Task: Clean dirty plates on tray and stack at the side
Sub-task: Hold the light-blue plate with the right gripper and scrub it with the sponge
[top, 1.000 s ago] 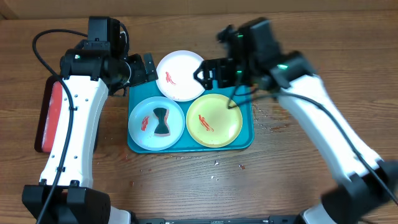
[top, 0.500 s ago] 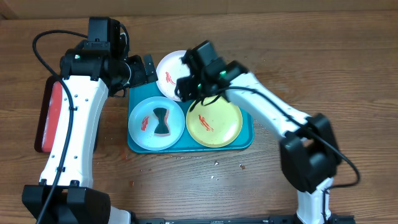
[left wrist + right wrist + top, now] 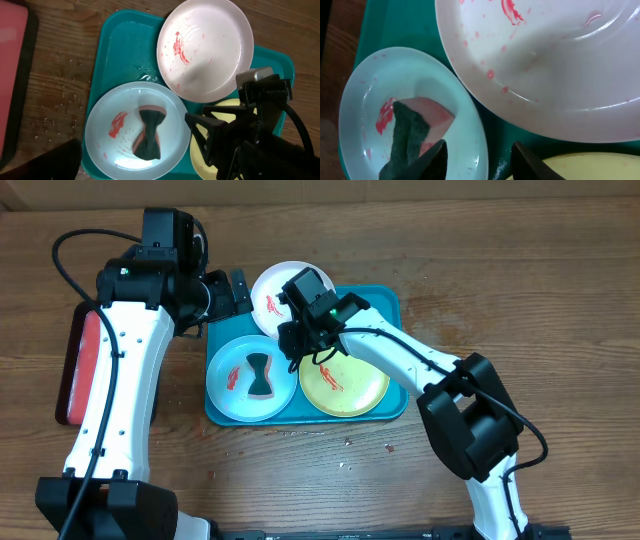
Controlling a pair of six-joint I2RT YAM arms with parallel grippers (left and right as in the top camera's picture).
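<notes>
- the three dirty plates lie smeared on the tray (image 3: 388,302): white plate (image 3: 272,302) at the back, light blue plate (image 3: 232,380) carrying the sponge (image 3: 260,375), yellow-green plate (image 3: 352,388) beside it.
- the right gripper (image 3: 482,159) hangs low, jaws half-narrowed astride the blue plate's rim and holding nothing, probably lining up to grip that rim.
- the left gripper (image 3: 228,288) waits spread wide by the tray's back corner.
- since a second ago the right arm has swung in from the right and its jaws have narrowed; plates and sponge are unmoved.

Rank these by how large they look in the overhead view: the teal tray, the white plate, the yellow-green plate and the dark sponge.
1. teal tray
2. white plate and yellow-green plate: alike, and the right arm covers part of both, so unranked
3. dark sponge
</notes>
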